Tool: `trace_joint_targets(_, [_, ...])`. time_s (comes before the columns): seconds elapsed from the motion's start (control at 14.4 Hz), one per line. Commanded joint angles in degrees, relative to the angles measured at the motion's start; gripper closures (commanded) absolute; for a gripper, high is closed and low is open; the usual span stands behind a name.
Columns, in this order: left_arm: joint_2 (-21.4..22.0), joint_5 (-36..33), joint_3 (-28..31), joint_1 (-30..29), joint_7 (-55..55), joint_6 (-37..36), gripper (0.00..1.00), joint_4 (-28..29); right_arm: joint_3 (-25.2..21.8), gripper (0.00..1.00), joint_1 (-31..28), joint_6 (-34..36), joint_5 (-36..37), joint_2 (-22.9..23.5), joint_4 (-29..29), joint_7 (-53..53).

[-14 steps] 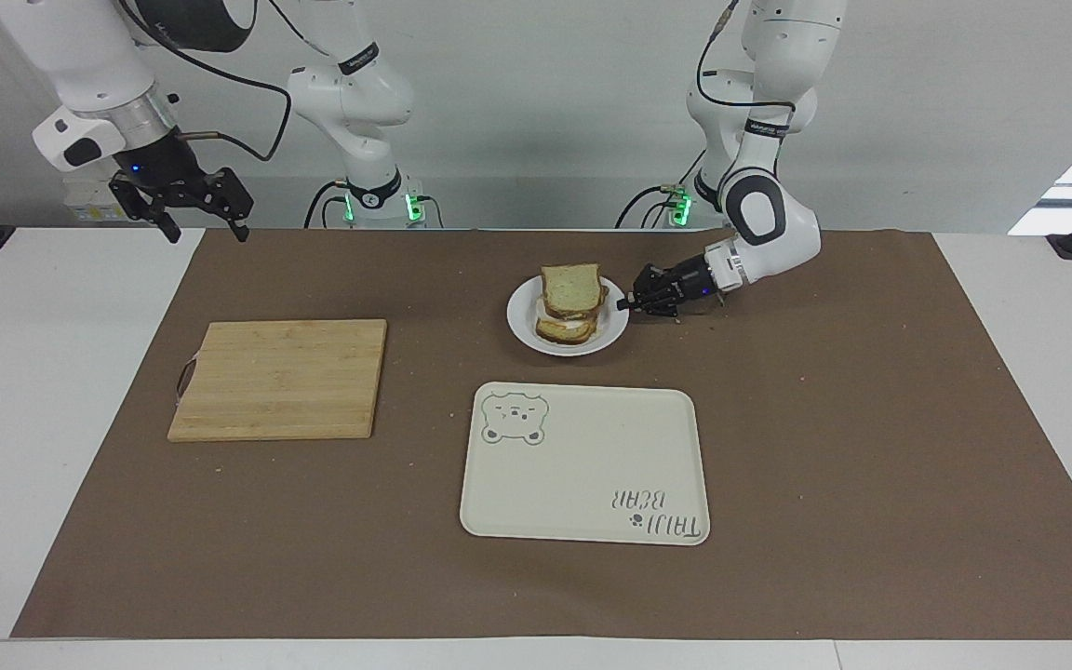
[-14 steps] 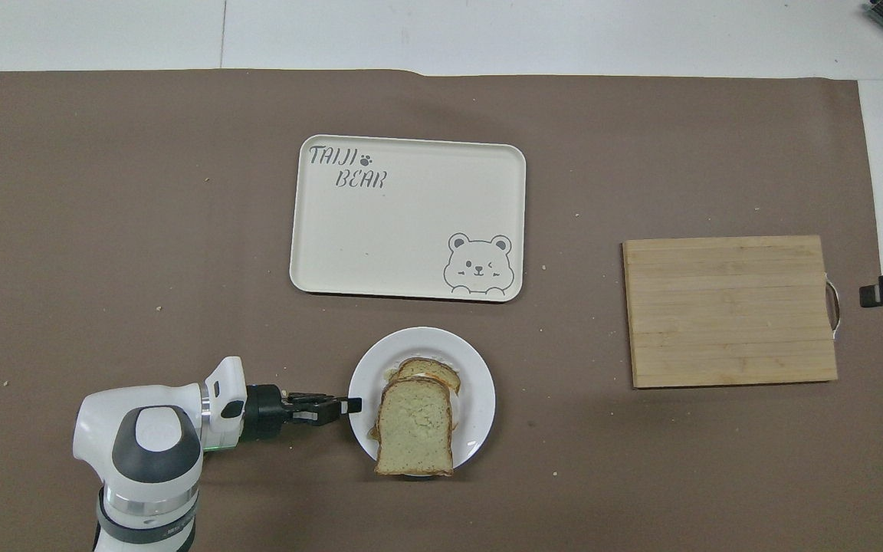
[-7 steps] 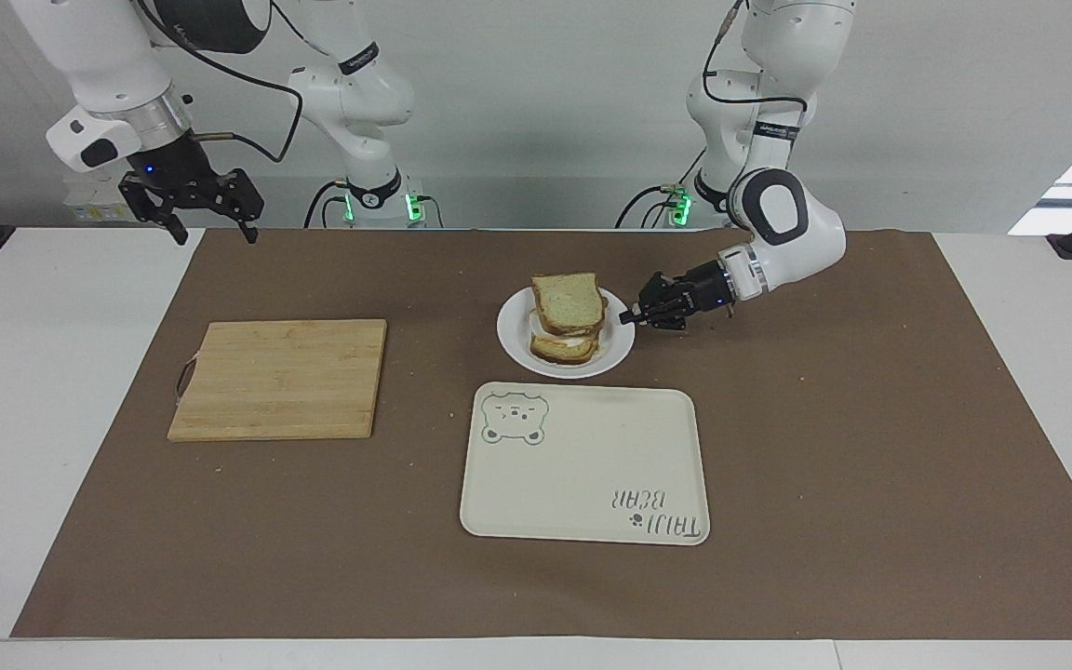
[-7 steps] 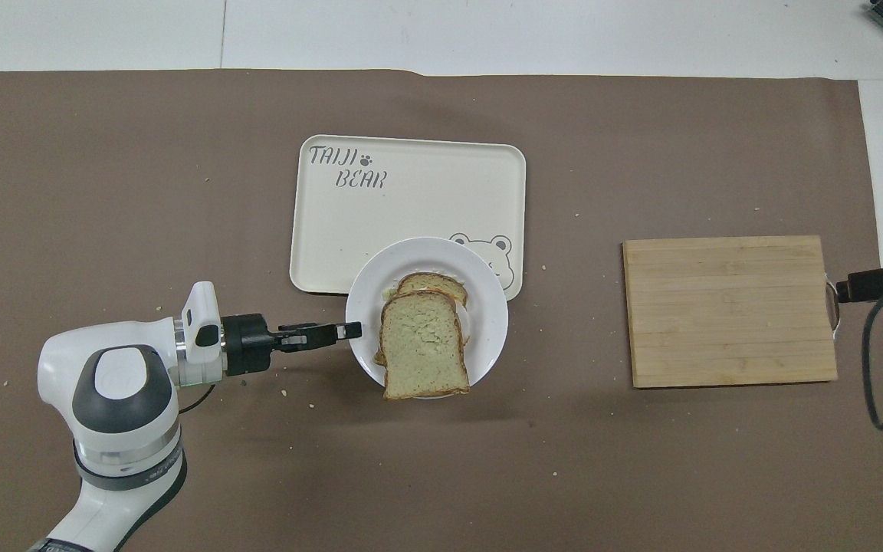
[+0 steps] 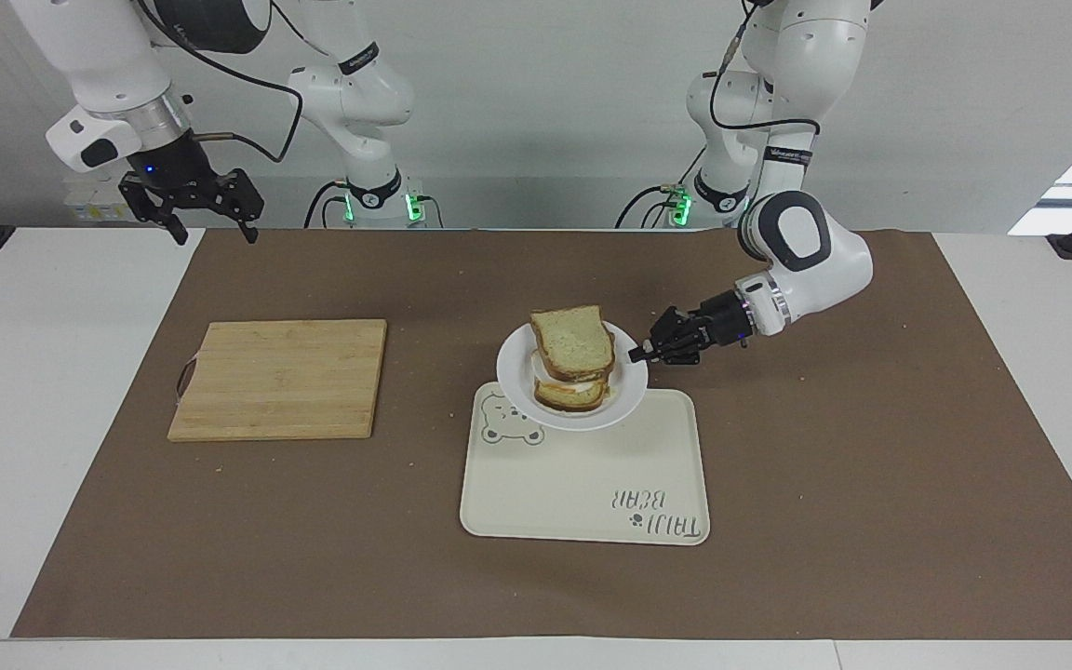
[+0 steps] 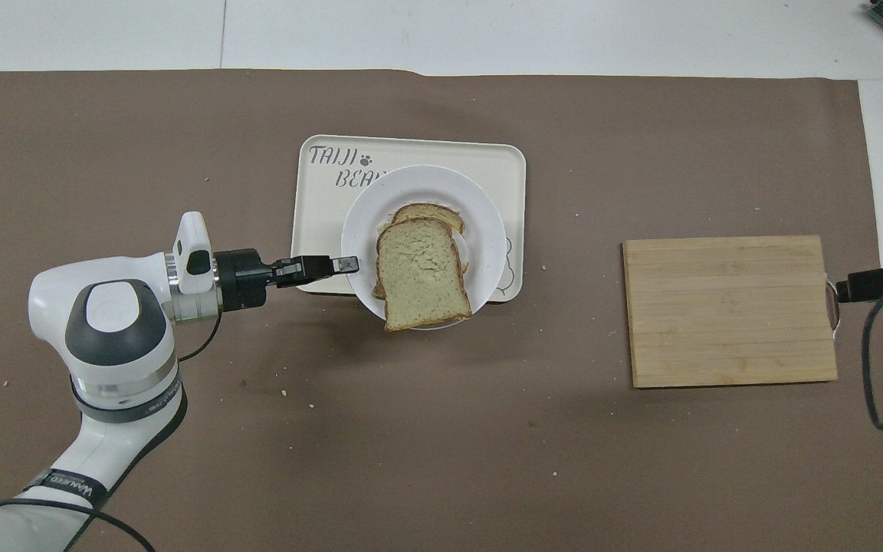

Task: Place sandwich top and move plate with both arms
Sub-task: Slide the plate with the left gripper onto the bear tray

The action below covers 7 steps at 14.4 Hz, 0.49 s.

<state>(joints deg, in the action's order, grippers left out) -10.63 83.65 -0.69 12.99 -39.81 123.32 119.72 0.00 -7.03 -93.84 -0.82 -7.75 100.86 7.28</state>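
Left gripper [image 5: 636, 353] pinched tight on the rim of the plate [image 5: 519, 402] at the left arm's end, carrying it in the air over the near edge of the tray [image 5: 592, 493]. Sandwich top [image 5: 575, 341] already sits on the stack, skewed, overhanging the plate rim toward the robots.

Right gripper [image 5: 204, 214] waits with jaws wide, holding nothing, up over the middle of the mat's side edge at the right arm's end, near the cutting board [image 5: 280, 379].

Judgement for the step in hand:
- 1-sided rim grip: keep the plate level or the stack may slide.
- Move slowly; the top slice looks loose.
- Centre over the tray, lower flat, release only once the plate rests.
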Motion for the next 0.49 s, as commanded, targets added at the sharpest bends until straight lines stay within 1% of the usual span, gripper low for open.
trace_joint_targets(0.0, [-6.1, -5.3, -0.5, -2.3, 6.2, -0.7, 1.0, -8.7, 0.2, 0.0, 0.1, -0.6, 1.3, 0.3, -0.4, -0.3])
trace_joint_targets(0.14, [-9.2, -6.0, -0.3, -2.4, 6.3, -0.5, 1.0, -12.1, 0.3, 0.0, 0.1, -0.6, 1.3, 0.3, -0.5, -0.3])
trace_joint_targets(0.28, [-12.7, -8.8, -0.5, -3.1, 6.8, -0.5, 1.0, -15.7, 0.4, 0.0, 0.1, -0.6, 1.3, 0.3, -0.5, -0.3])
trace_joint_targets(0.42, [-14.4, -10.4, -0.7, -2.8, 7.9, 1.0, 1.0, -17.4, 0.4, 0.0, 0.1, -0.6, 1.3, 0.3, -0.4, -0.2])
